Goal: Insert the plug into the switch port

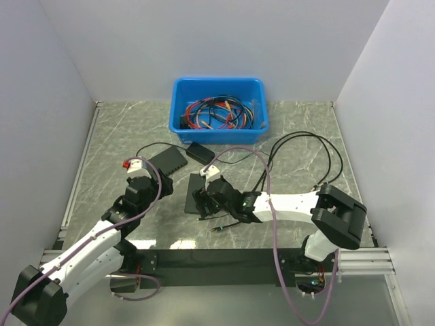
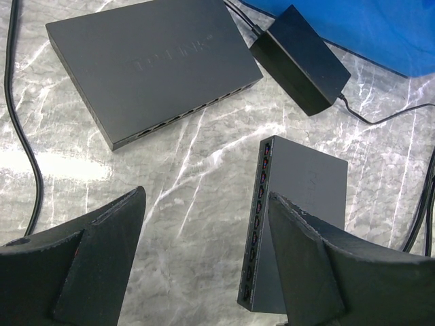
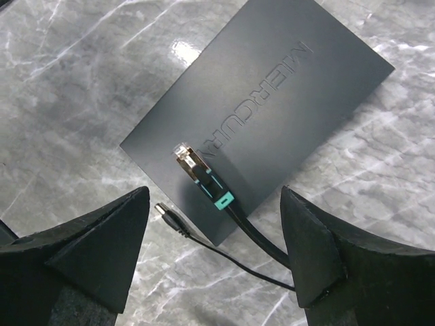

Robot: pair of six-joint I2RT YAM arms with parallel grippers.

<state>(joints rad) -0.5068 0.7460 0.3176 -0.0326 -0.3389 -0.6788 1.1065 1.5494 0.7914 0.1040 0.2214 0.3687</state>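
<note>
My right pincer (image 3: 214, 255) is spread wide and grips nothing. The plug (image 3: 168, 217) lies on the table (image 3: 68, 102) just ahead of the gap between its fingers, with its metal tip just beside the nearest edge of the switch (image 3: 272, 102) and its thin black cable trailing back under the pincer. Slightly farther ahead, a teal-booted connector (image 3: 207, 180) rests on the switch's lid, and its flat black cable runs back off the adjacent long edge. My left pincer (image 2: 204, 265) is also wide and empty. The switch's port row (image 2: 258, 224) faces into the space ahead of it. Farther ahead of the left pincer a flat grey box (image 2: 149, 61) lies on the table, with a black adapter brick (image 2: 299, 58) beside it and a blue bin (image 2: 380, 27) beyond.
</note>
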